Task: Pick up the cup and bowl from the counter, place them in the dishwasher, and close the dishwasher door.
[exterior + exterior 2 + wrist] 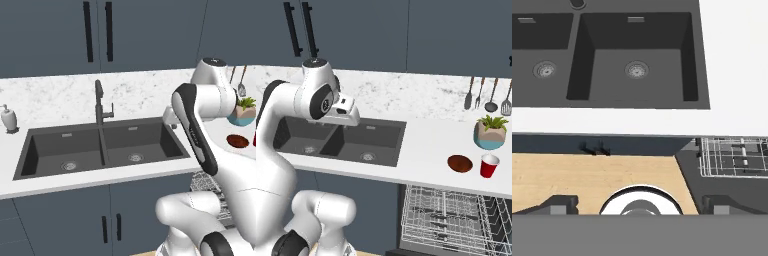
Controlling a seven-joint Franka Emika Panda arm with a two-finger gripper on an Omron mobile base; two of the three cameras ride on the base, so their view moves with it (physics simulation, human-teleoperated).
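Observation:
The red cup (489,165) stands upright on the white counter (426,145), right of the sink. Just left of it sits the dark reddish-brown bowl (460,163), which the left base view shows as the bowl (237,141) at the far right. Below them the dishwasher (446,215) is open with its white wire rack pulled out. Its door (692,175) lies flat under the rack (734,157). My gripper (640,206) hangs over the counter's front edge by the sink, well left of the cup and bowl. It is open, with nothing between the fingertips (559,204).
A dark double sink (100,147) with a tall faucet (100,105) takes up the counter's middle. A soap dispenser (8,119) stands at its left. A teal-and-tan plant pot (489,132) is behind the cup, and utensils (486,95) hang on the wall.

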